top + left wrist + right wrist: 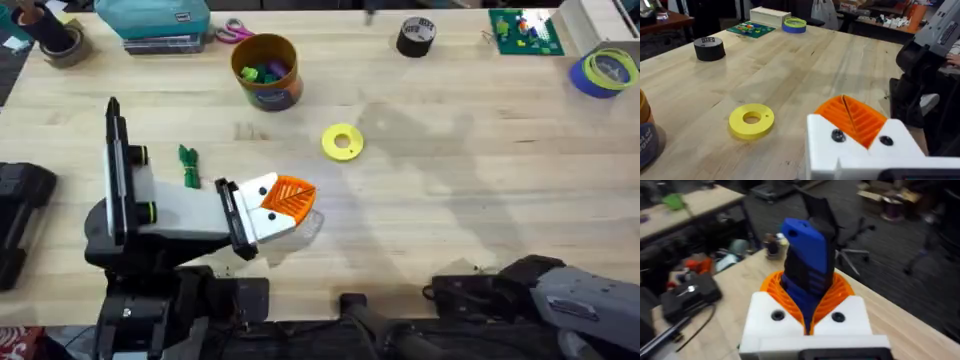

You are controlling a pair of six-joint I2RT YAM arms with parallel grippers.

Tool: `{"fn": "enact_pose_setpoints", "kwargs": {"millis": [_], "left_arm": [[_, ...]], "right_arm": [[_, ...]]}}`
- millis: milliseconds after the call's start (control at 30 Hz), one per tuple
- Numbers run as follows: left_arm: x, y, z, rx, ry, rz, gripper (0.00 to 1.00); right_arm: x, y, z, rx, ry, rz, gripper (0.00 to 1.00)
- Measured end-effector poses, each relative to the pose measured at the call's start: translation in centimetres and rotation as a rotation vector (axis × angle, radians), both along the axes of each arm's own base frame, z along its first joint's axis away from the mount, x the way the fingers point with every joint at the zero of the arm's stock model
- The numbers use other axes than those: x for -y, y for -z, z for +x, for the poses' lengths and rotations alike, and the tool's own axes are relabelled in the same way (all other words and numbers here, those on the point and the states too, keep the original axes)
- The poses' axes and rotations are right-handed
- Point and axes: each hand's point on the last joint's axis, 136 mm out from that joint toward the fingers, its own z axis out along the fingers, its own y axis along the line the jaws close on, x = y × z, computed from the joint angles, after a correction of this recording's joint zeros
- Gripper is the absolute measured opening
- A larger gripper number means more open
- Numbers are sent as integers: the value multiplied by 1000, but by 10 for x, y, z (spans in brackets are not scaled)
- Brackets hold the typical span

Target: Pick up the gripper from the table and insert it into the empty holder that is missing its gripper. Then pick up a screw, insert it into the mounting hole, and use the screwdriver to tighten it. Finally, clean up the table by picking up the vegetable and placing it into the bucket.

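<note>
**Vegetable lay behind the left pincer, beside its own wrist**

The left pincer (290,200) rested low over the bench (480,170), clenched, its orange ribbed pads pressed together with nothing visible between them. In its wrist view the two pads met along a single seam (850,117).

The vegetable (189,166) lay on the bench not ahead of those fingertips but back from them, just beside the white body of the left arm's wrist. Its long axis ran roughly crosswise to the line in which the pincer pointed. The left arm was clearly the nearer one. By the look of it, that pincer would have to draw back, turn and release before it could close across the narrow width of the leaf.

The right arm (560,290) stood well apart from the vegetable. Its pincer (807,305) was grasping the screwdriver (807,255), the blue body standing up between the orange pads, so it looked the poorer choice for the pick.

Ahead of the left pincer and near it lay a yellow disc (342,141), flat on the wood. The bucket (272,92) stood farther out, beyond the vegetable and upright, with coloured bits already inside.

Farthest from both pincers were a black tape roll (416,37), a green board (520,32) and a blue tape roll (603,73).
</note>
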Motion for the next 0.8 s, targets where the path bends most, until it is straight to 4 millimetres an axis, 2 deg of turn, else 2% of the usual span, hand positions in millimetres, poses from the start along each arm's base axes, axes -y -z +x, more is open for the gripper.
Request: {"fn": "enact_pose_setpoints", "kwargs": {"millis": [167,333,600,800], "left_arm": [[0,0,0,0,0,0,3],[0,0,0,0,0,0,3],[0,0,0,0,0,0,3],[0,0,0,0,0,0,3]], "right_arm": [[-39,-18,-32,70,-160,39,23],[-65,-31,-59,119,-266,69,23],[-85,-45,-85,170,-359,105,23],[-96,-60,-107,257,-510,143,23]]}}
